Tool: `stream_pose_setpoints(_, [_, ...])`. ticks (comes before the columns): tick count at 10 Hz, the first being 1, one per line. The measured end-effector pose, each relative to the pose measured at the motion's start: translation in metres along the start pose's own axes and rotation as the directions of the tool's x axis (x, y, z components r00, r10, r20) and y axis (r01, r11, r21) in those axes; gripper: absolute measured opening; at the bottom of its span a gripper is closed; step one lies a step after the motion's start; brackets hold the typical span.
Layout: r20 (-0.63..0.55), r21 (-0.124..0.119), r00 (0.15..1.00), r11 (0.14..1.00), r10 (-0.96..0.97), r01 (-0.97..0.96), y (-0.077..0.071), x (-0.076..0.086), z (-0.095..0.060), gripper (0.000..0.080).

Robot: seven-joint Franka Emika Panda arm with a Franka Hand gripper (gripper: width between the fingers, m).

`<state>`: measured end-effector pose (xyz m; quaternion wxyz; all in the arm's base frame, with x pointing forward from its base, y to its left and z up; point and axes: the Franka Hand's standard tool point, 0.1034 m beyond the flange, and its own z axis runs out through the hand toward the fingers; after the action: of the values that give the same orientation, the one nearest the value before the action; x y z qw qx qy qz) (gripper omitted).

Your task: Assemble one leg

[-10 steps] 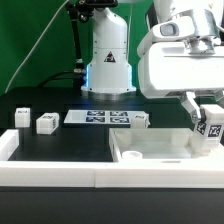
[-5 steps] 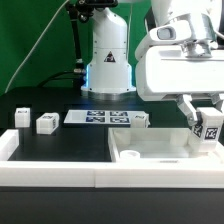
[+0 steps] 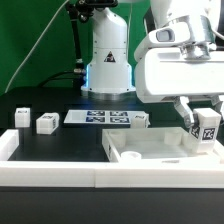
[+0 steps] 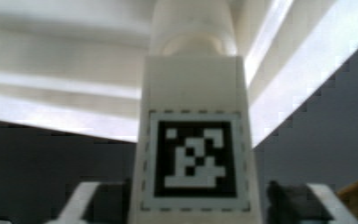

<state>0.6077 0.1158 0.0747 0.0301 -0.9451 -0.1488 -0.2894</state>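
Since a second ago the fingers [image 4: 91, 203], around the leg [image 3: 206, 128], have shifted slightly toward the exterior view's left, and the tray-like piece [image 3: 125, 158] with them. The leg is a smooth, squared white plastic block, upright with its tags outward at that rimmed piece's right end. The piece lies on the matte black worktop [image 3: 60, 140].

- The leg [image 3: 207, 128]: smooth white plastic, with matt black-and-white printed tags on more than one face.
- The tray [image 3: 160, 160]: smooth white plastic with a faint sheen.
- The tabletop [image 3: 60, 142]: black and matt.
- The arm shell [image 3: 175, 75]: glossy white plastic.
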Motion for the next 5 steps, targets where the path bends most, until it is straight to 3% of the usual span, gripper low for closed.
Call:
stream_pose_setpoints(1, [0.002,0.001,1.000,1.000,0.000,0.000,-0.0002,-0.0005,0.0002,0.0611])
stream_pose_setpoints(5, [0.003,0.001,1.000,1.000,0.000,0.000,-0.0003,-0.0010,0.0006,0.0647])
